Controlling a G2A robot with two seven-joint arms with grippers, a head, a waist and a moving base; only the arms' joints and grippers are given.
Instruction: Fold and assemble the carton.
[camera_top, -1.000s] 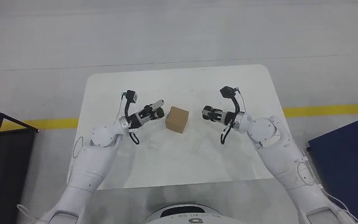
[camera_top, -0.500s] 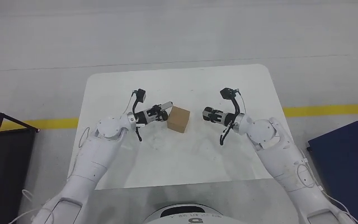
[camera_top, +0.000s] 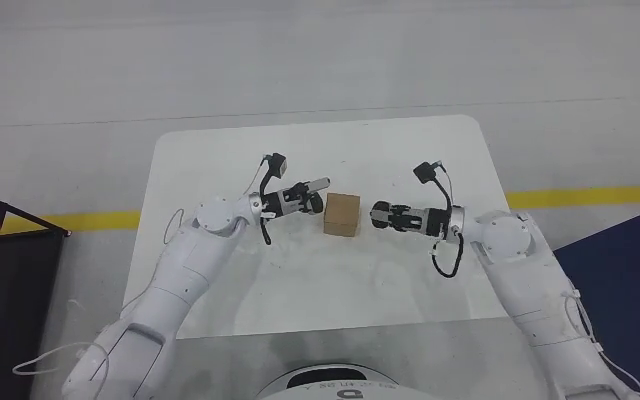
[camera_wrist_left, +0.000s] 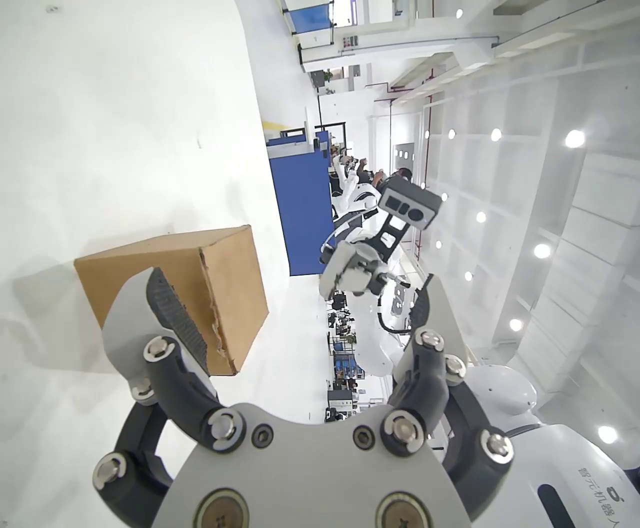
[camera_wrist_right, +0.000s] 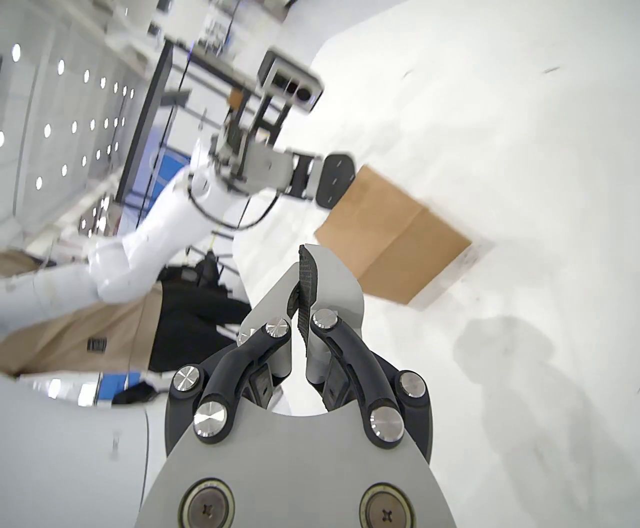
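A small brown closed carton (camera_top: 342, 213) stands in the middle of the white table (camera_top: 400, 290). My left gripper (camera_top: 317, 194) is open at the carton's left side. In the left wrist view one ribbed finger pad (camera_wrist_left: 175, 315) lies against the carton (camera_wrist_left: 220, 280) and the other finger stands free in the air. My right gripper (camera_top: 377, 215) is shut and empty, a short gap to the right of the carton. In the right wrist view its closed tips (camera_wrist_right: 304, 262) point at the carton (camera_wrist_right: 395, 235), with the left gripper (camera_wrist_right: 334, 181) at the carton's far edge.
The table's edges run close behind and in front of the arms. A yellow floor line (camera_top: 570, 197) and a blue object (camera_top: 600, 260) lie off the table's right side. A dark frame (camera_top: 20, 220) stands off its left side.
The left gripper has moved right against the carton, and the carton has slid right and turned square. The right gripper has drawn back to the right, still shut.
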